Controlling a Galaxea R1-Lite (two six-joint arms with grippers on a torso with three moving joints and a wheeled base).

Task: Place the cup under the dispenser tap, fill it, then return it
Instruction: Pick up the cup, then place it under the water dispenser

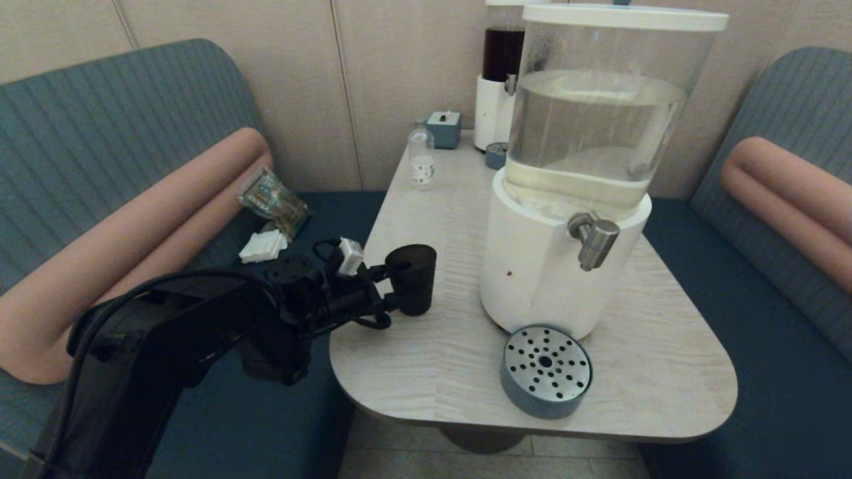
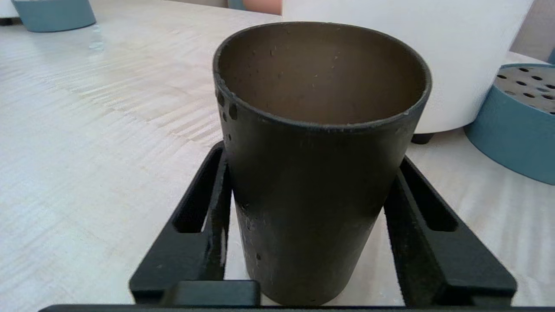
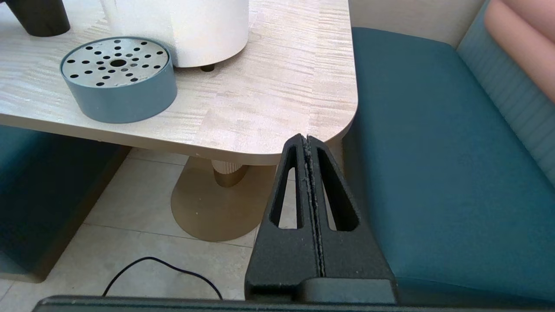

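The cup (image 1: 413, 276), a dark matte tumbler, stands upright on the table's left part, left of the big dispenser's white base (image 1: 532, 273). My left gripper (image 1: 403, 289) reaches in from the left, its two black fingers pressed against the cup's sides. In the left wrist view the cup (image 2: 321, 173) fills the middle, empty inside, and the left gripper (image 2: 314, 156) touches it near the fingertips. The silver dispenser tap (image 1: 594, 239) juts from the base, well right of the cup. My right gripper (image 3: 307, 138) hangs shut and empty below the table's near right corner.
A round blue drip tray (image 1: 546, 369) with a perforated metal top lies below the tap. A small clear bottle (image 1: 421, 159), a blue box (image 1: 444, 128) and the slim dark-liquid dispenser (image 1: 499, 73) stand at the back. Snack packets (image 1: 273, 199) lie on the left bench.
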